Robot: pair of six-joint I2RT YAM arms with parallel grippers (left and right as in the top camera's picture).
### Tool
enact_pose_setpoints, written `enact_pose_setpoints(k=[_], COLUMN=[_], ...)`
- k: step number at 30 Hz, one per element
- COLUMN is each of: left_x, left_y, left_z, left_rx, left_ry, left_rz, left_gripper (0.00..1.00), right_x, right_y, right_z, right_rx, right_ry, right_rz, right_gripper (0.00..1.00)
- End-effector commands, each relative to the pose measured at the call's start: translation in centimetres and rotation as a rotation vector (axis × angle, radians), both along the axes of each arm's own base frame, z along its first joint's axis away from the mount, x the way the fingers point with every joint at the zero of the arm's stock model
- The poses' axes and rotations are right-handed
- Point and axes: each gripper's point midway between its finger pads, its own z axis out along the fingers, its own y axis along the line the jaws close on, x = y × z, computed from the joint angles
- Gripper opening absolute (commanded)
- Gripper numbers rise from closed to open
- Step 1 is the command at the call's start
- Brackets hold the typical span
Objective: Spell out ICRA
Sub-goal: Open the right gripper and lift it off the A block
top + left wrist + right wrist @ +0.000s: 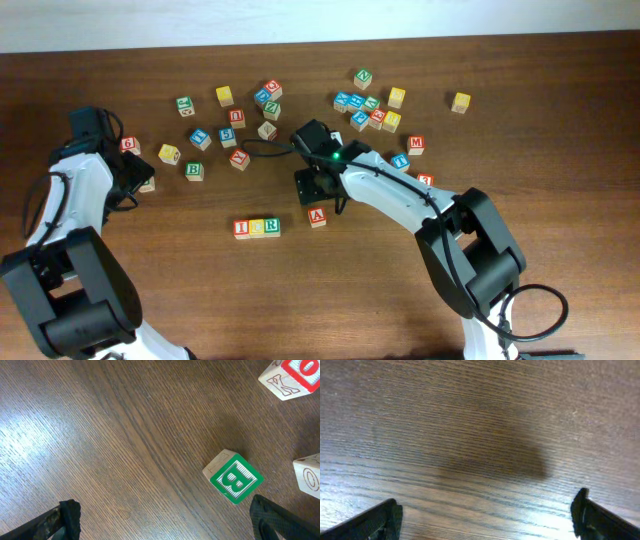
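**Row I-C-R (257, 228) laid; A block (318, 216) loose to its right**

Row: three blocks side by side, touching, reading I, C, R on the brown wood surface (180, 290).

A block: right of the row and slightly up-frame of it, with a clear gap to the R. Not joined to the row.

Right tool (318, 188): up-frame and right of the row, just beyond the A block. In its wrist view (485, 520) the fingers (375, 522) are spread wide at the lower corners. Only bare wood and a soft shadow lie between them, and nothing is held.

Left tool (140, 178): well left of the row and up-frame. It is also spread wide (165, 520) and holds nothing.

Green B block (233, 478): up-frame and left of the row in the overhead view. It lies ahead of one left finger (280, 520), not between the pair.

Scattered letter blocks (370, 105): up-frame of the row, on both sides.
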Motion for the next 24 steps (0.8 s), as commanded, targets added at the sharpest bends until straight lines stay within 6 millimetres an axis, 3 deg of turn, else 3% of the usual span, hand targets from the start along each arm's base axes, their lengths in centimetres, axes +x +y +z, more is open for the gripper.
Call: enact_pose_setpoints(k=[1,3,9,10,11,12,18,20,24], left_x=[-0.08,-0.08,-0.08,-0.08,-0.08,-0.08,-0.08,-0.08,-0.08], left_y=[0.11,0.11,0.11,0.11,0.11,0.11,0.11,0.11,0.11], left_z=[0.72,0.72,0.72,0.72,0.72,0.72,0.72,0.72,0.72], left_rx=[0.009,0.009,0.009,0.009,0.009,0.009,0.009,0.009,0.009], left_ry=[-0.016,-0.016,-0.016,-0.016,-0.016,-0.016,-0.016,-0.016,-0.016], left_rz=[0.005,0.005,0.005,0.005,0.005,0.005,0.005,0.005,0.005], left_gripper=[0.99,0.99,0.99,0.99,0.99,0.99,0.99,0.99,0.99], right_x=[0.29,0.18,0.19,0.19,0.19,0.22,0.22,0.15,-0.22], right_y=[-0.98,-1.08,-1.16,-1.15,-1.15,-1.13,-1.14,-1.18,-1.44], right_z=[0.19,0.15,0.15,0.15,0.15,0.16,0.16,0.14,0.02], right_rx=[-0.017,-0.021,-0.026,-0.027,-0.030,-0.032,-0.033,-0.034,-0.046], right_ry=[-0.007,-0.002,-0.002,-0.003,-0.003,-0.005,-0.004,-0.001,0.015], right_rz=[-0.021,-0.022,-0.019,-0.012,-0.004,0.006,0.006,0.005,0.006], right_gripper=[0.70,0.64,0.63,0.67,0.88,0.98,1.00,0.81,0.73])
